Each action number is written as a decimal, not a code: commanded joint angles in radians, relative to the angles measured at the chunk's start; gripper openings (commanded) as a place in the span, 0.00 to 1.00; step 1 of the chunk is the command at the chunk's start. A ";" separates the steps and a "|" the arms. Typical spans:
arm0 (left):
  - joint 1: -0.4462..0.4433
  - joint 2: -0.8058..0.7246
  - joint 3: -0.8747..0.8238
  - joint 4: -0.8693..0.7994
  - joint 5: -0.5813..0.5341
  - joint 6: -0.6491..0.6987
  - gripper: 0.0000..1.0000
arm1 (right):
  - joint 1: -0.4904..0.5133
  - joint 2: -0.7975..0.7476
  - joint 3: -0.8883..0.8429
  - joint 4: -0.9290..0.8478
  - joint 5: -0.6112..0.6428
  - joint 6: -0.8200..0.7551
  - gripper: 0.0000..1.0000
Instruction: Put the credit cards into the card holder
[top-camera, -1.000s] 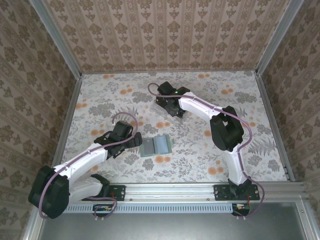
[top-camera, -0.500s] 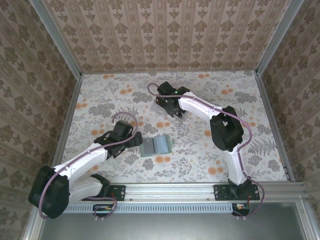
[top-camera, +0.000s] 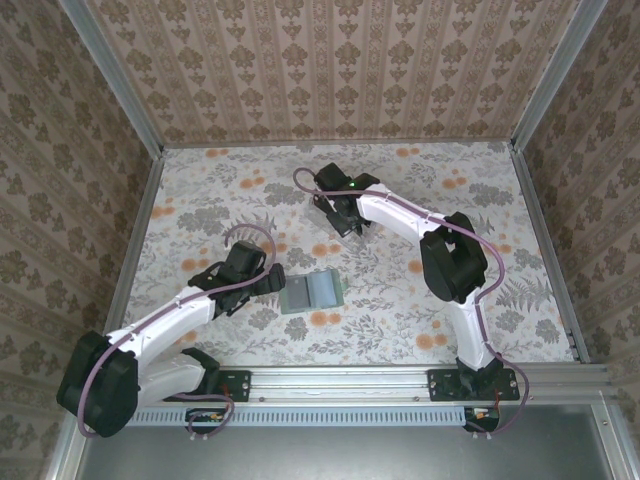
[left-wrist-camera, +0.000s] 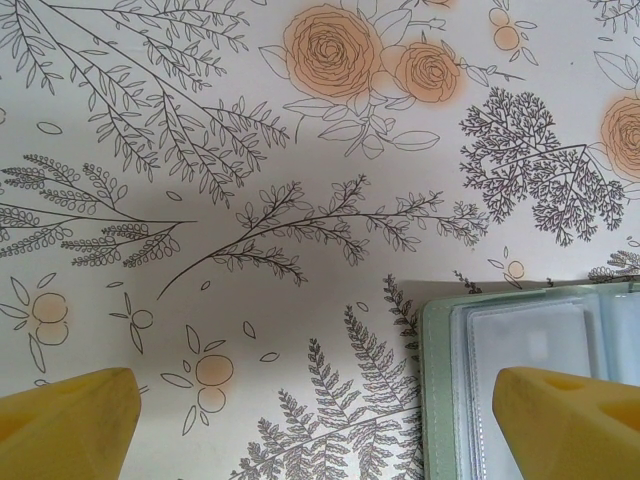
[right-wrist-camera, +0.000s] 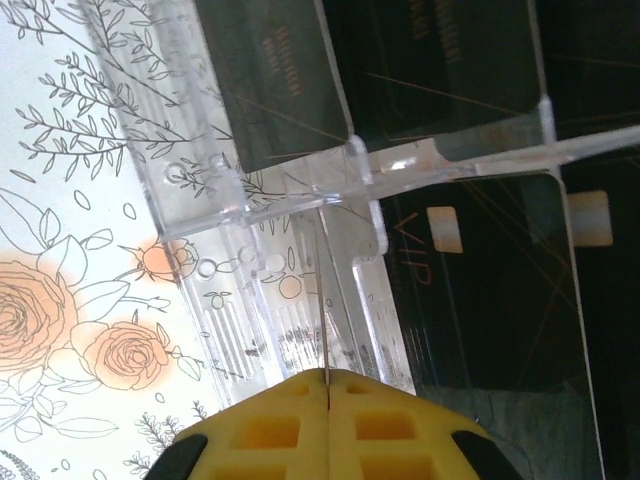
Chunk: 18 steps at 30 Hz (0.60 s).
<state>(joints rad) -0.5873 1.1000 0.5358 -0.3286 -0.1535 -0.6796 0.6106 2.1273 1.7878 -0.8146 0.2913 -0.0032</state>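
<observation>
Dark credit card (right-wrist-camera: 325, 300) stands edge-on, pinched in the closed right end effector (right-wrist-camera: 327, 380).

Rack wall (right-wrist-camera: 262, 300) just beside right hand (right-wrist-camera: 327, 385)

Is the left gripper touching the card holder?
Cannot tell. In the left wrist view one finger of the left gripper overlaps the card holder, but whether it rests on it or hangs above is unclear.

We find the card holder (top-camera: 313, 292) flat on the worktop (top-camera: 500, 190), just right of the left pincer (top-camera: 266, 282); behind it stands the rack (right-wrist-camera: 230, 250) with credit cards (right-wrist-camera: 480, 270) in it, under the right pincer (right-wrist-camera: 327, 385).
</observation>
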 joint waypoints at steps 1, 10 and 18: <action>0.010 -0.005 0.003 0.007 0.008 0.017 1.00 | -0.006 -0.043 0.020 -0.016 -0.013 -0.021 0.01; 0.009 -0.005 0.008 0.006 0.019 0.027 1.00 | -0.006 -0.146 0.022 -0.024 -0.009 -0.015 0.00; 0.009 -0.003 0.018 -0.007 0.023 0.045 1.00 | 0.035 -0.293 -0.020 -0.005 -0.101 0.091 0.00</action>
<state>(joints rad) -0.5873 1.1000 0.5358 -0.3286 -0.1452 -0.6670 0.6201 1.9129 1.7874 -0.8188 0.2569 0.0235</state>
